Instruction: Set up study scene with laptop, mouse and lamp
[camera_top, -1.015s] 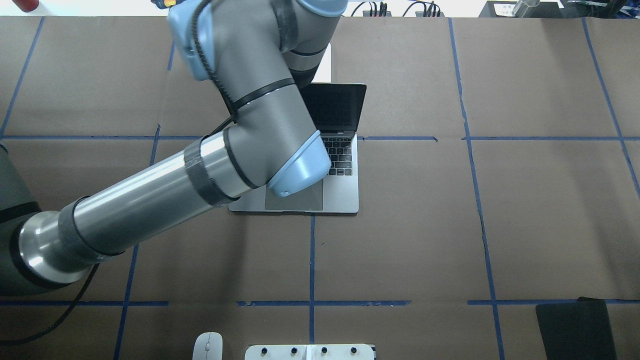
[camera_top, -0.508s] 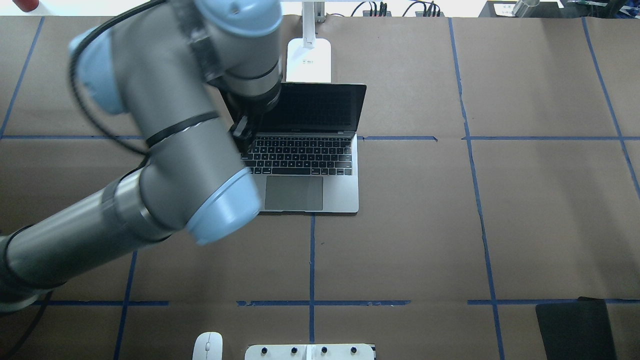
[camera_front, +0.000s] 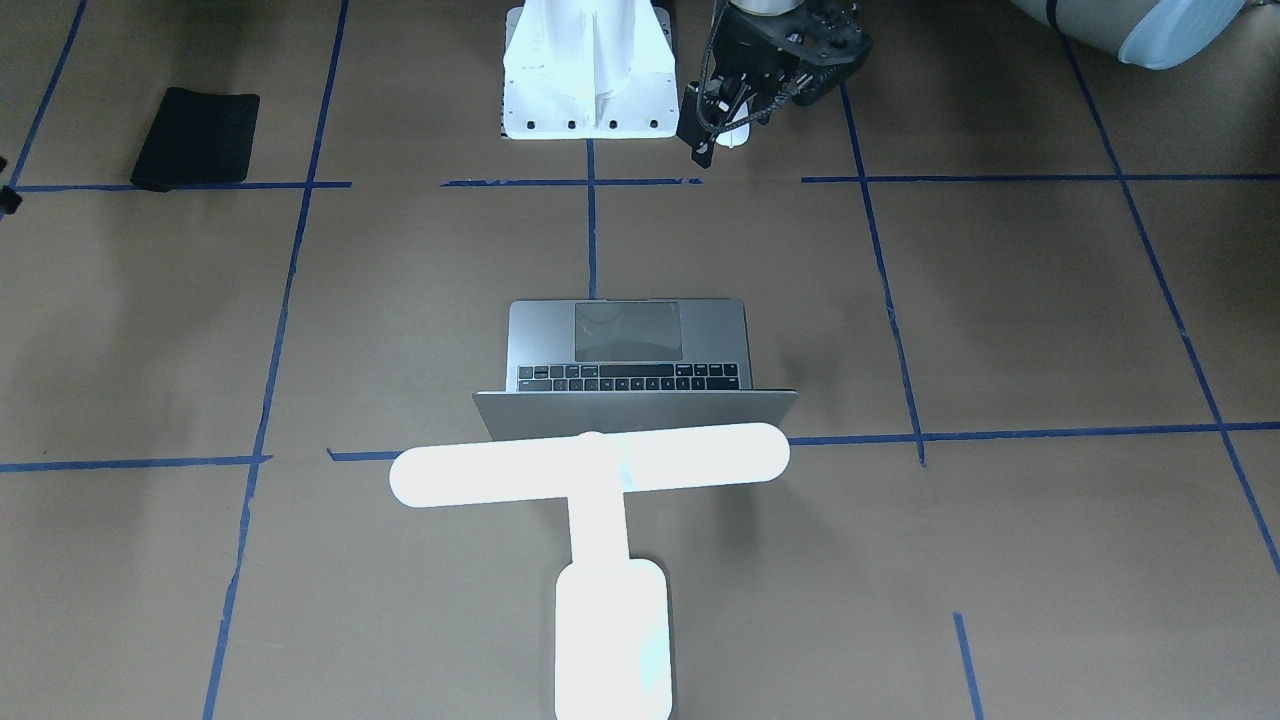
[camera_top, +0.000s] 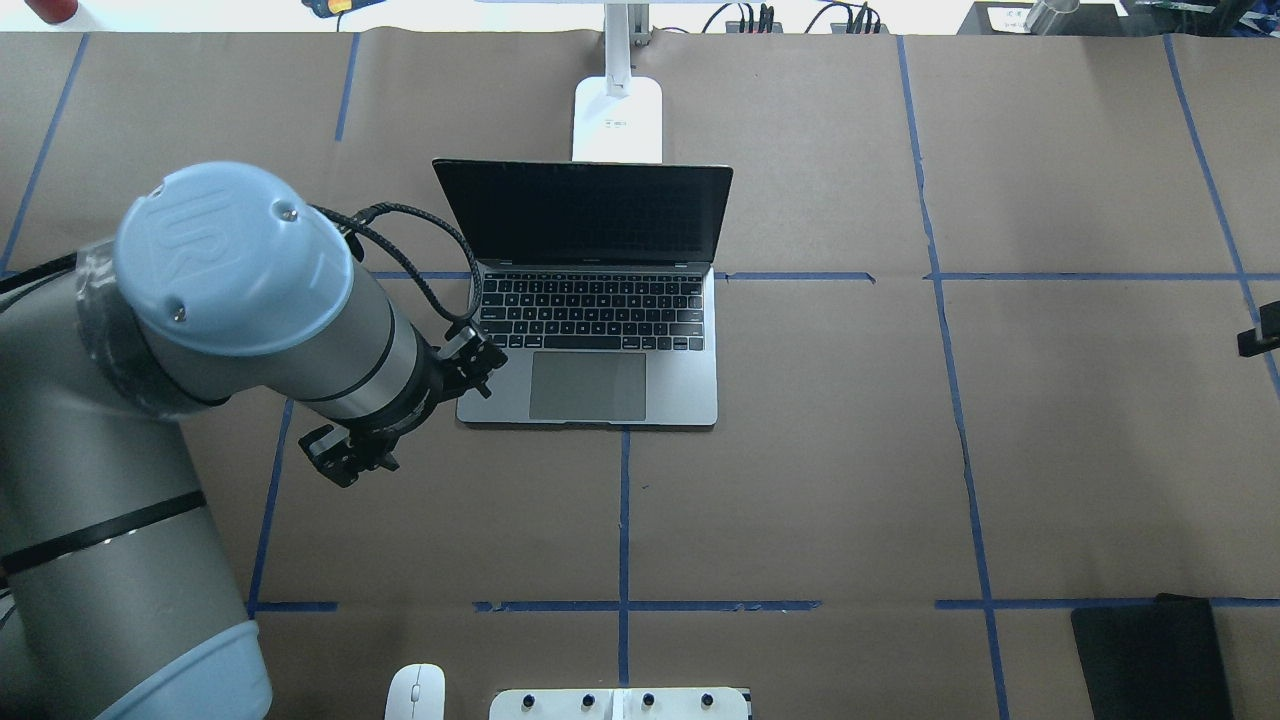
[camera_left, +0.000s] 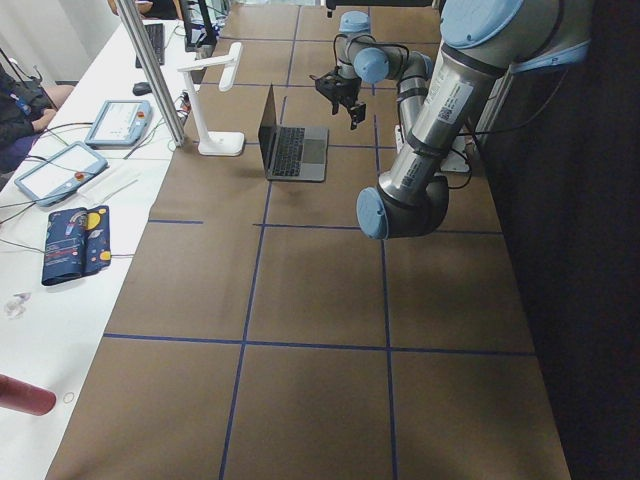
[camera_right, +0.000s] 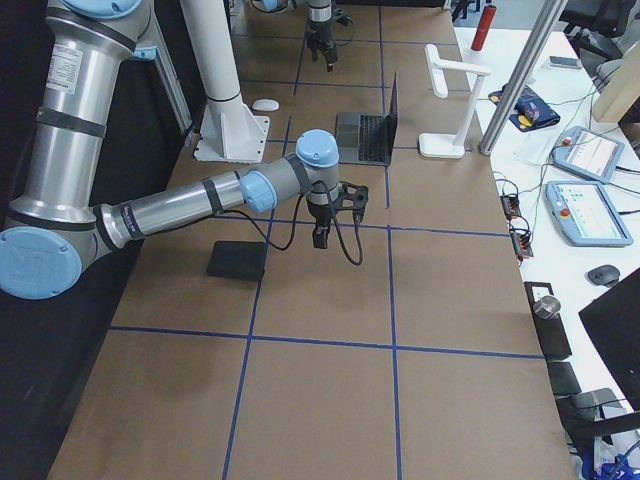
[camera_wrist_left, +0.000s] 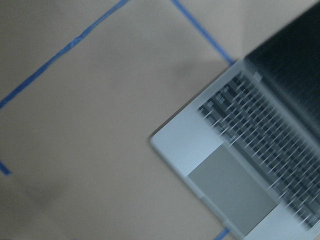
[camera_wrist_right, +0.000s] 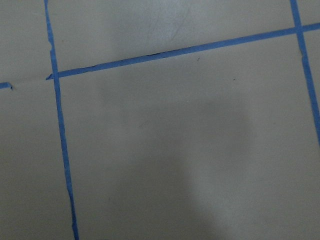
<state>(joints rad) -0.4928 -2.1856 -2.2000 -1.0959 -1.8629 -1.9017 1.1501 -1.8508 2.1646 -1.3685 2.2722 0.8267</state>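
The laptop (camera_top: 600, 385) stands open at mid-table, screen dark; it also shows in the front view (camera_front: 628, 345) and, blurred, in the left wrist view (camera_wrist_left: 225, 165). The lamp (camera_front: 590, 465) glows white behind the laptop's lid, and its base (camera_top: 617, 120) rests on the table. The mouse (camera_top: 415, 692) lies at the near edge beside the pedestal. My left gripper (camera_front: 722, 140) hangs high above the table, off the laptop's front-left corner, open and empty. My right gripper (camera_right: 320, 235) hovers over bare table far right; it is open and empty.
A black mat (camera_top: 1150, 660) lies at the near right corner. A white bolted pedestal (camera_front: 588, 70) stands at the near edge, centre. My left arm's large elbow (camera_top: 230, 260) overhangs the table's left part. Blue tape lines cross the brown table cover.
My left arm has swung back from the laptop's screen edge toward the near left, uncovering the whole laptop. The laptop, lamp and mouse have not moved. A bit of my right gripper now shows at the right edge.
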